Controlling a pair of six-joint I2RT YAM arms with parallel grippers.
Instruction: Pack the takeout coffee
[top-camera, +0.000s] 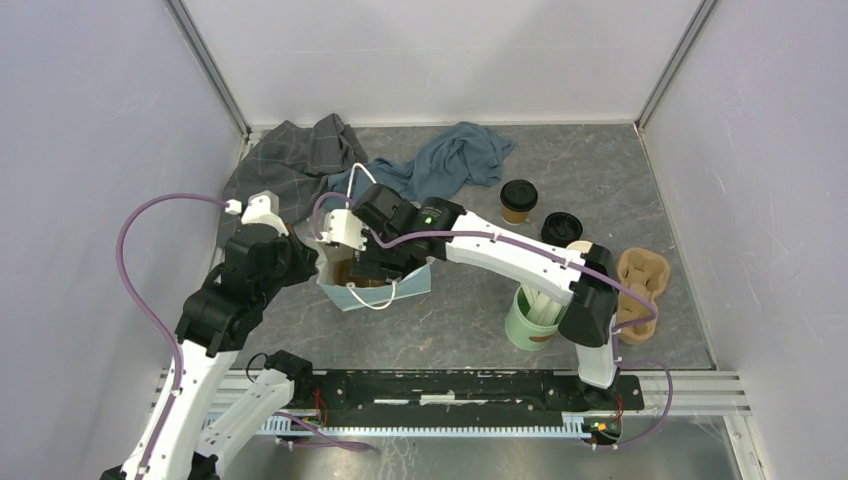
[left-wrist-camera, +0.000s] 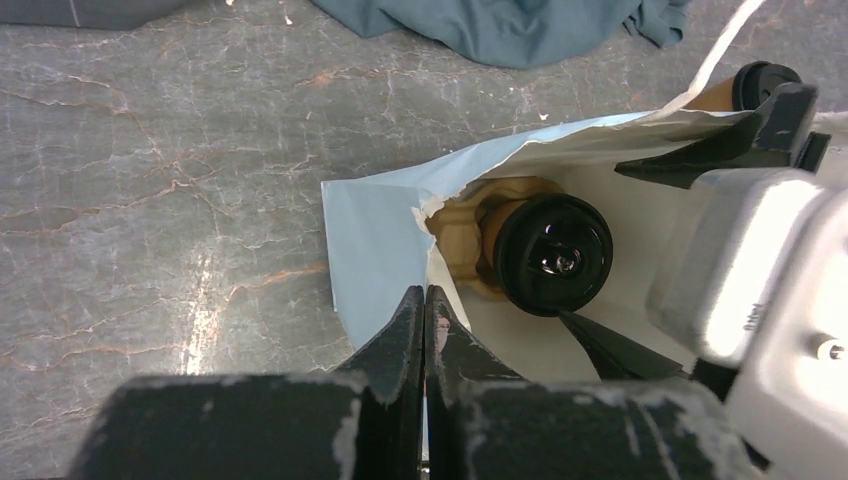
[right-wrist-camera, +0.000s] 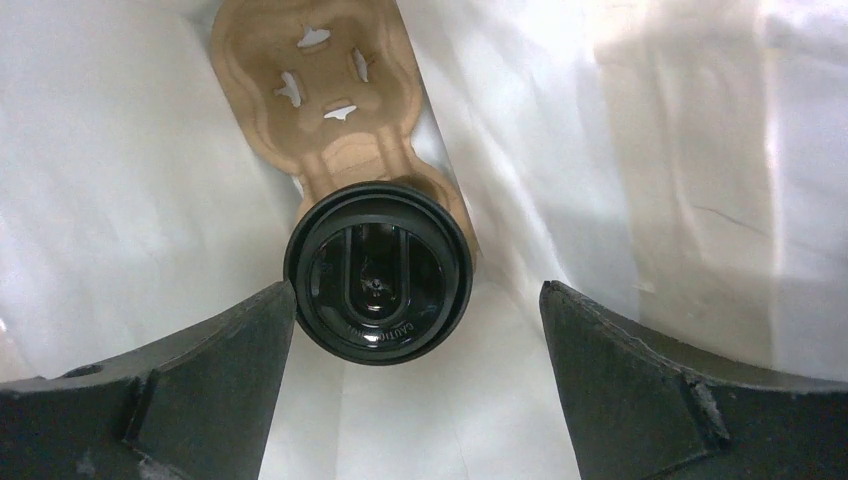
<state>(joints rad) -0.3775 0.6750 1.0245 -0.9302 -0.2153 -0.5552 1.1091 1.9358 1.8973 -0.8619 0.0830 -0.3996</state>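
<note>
One takeout coffee (right-wrist-camera: 378, 272), a kraft cup with a black sip lid, stands in a brown pulp carrier (right-wrist-camera: 320, 90) inside the pale blue paper bag (top-camera: 400, 290). My right gripper (right-wrist-camera: 418, 292) reaches into the bag and is open, its jaws wide to either side of the lid, the left finger (right-wrist-camera: 230, 370) close beside it. My left gripper (left-wrist-camera: 425, 297) is shut on the bag's rim (left-wrist-camera: 375, 235), holding the mouth apart; this view also shows the cup (left-wrist-camera: 553, 253). Two more lidded cups (top-camera: 518, 200) (top-camera: 561, 228) stand on the table to the right.
A green cup of wooden stirrers (top-camera: 530, 318) stands under the right arm's elbow. A second pulp carrier (top-camera: 641, 285) lies at the right. A grey cloth (top-camera: 290, 165) and a blue cloth (top-camera: 450, 160) are bunched behind the bag. White walls enclose the table.
</note>
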